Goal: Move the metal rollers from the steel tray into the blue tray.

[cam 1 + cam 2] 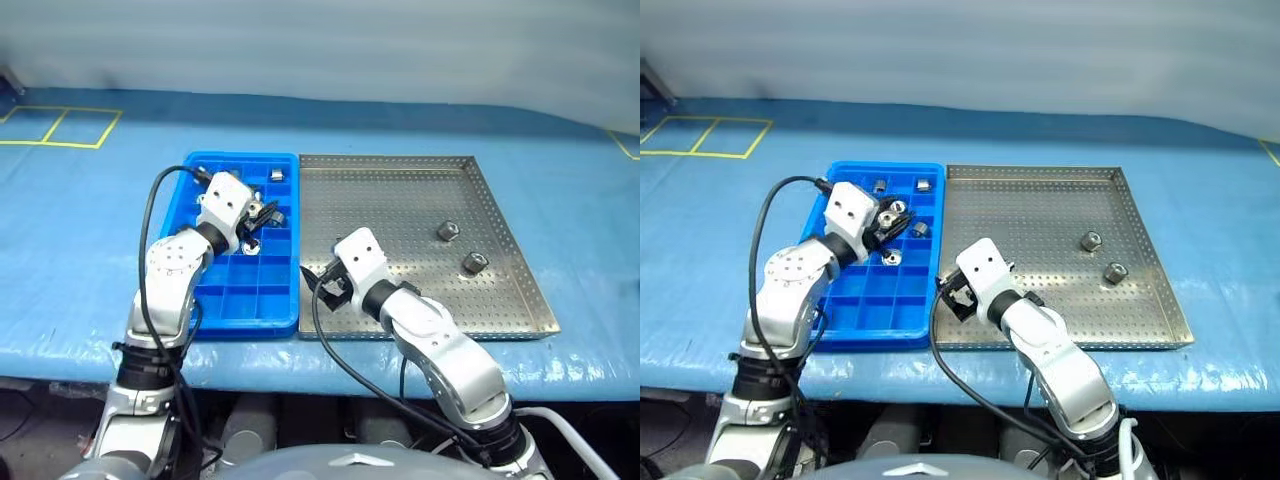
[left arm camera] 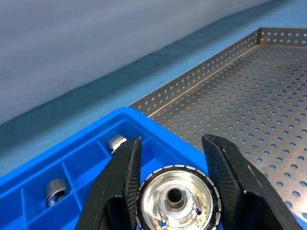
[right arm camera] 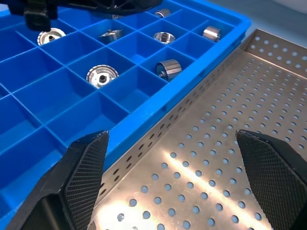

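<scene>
Currently the left end effector (image 2: pixel 175 191) grips one roller (image 2: pixel 176 199) between its fingers, held over the blue tray (image 1: pixel 215 312), toward that tray's far end. Right end effector (image 3: pixel 172 184) stands wide open and empty, over the steel tray (image 1: pixel 520 325) at its near corner beside the blue tray. Two rollers (image 1: pixel 448 231) (image 1: pixel 473 264) lie on the steel tray's right half, near each other but apart. Several rollers (image 3: pixel 102 75) (image 3: pixel 168 68) sit in separate compartments of the blue tray. Both trays rest side by side, touching, on the table (image 1: pixel 580 200).
</scene>
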